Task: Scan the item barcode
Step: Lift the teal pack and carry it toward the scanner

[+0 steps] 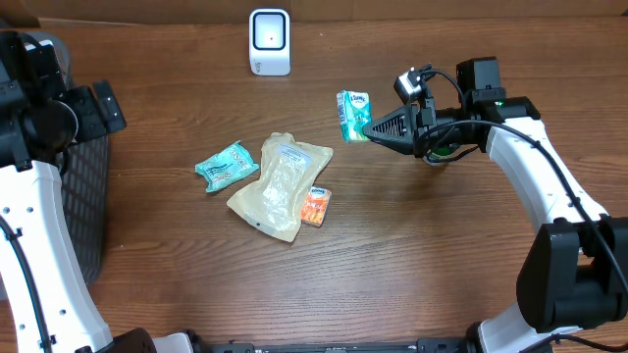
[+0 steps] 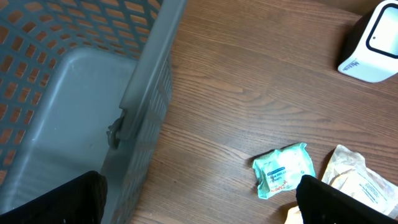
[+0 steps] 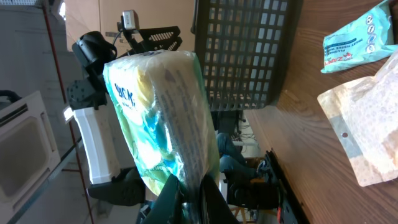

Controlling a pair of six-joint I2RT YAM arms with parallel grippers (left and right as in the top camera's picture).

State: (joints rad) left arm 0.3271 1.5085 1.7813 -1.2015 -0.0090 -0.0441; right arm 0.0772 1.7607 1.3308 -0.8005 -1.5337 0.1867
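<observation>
Tissue pack (image 3: 165, 118): pinched by one edge in the right pincer (image 3: 189, 200); it seems held clear of the counter (image 1: 422, 255), to the right of the scanner (image 1: 270, 41) and on the robot's side of it, apart from it; no barcode is legible on the face the wrist camera sees
Right pincer: pressed together on the pack's thin edge; a narrow hold, so the pack may swing or slip if turned fast
Left pincer (image 2: 199, 208): spread wide, holding nothing; it hovers by the rim of the basket (image 2: 149, 81), well to the left of the scanner
Scanner: white, upright near the far edge of the counter; its dark-framed window seems to face the robot's side
Step in hand: carrying the pack to the scanner's window, by my reading; the scan looks not yet done
How to do it well: bring the pack left and away from the robot until it sits squarely before the window, near but not touching; roll the wrist slowly to show each printed face in turn, since which face bears the code cannot be told; hold that face flat to the window and pause
Loose items: teal packet (image 1: 226, 165), clear pouch (image 1: 280, 186) and orange packet (image 1: 316, 206) lie on the robot's side of the scanner; the pack should pass above them, not through them
Risk: crumpled wrap or glare may spoil the read; the fingertips may cover print near the gripped edge
</observation>
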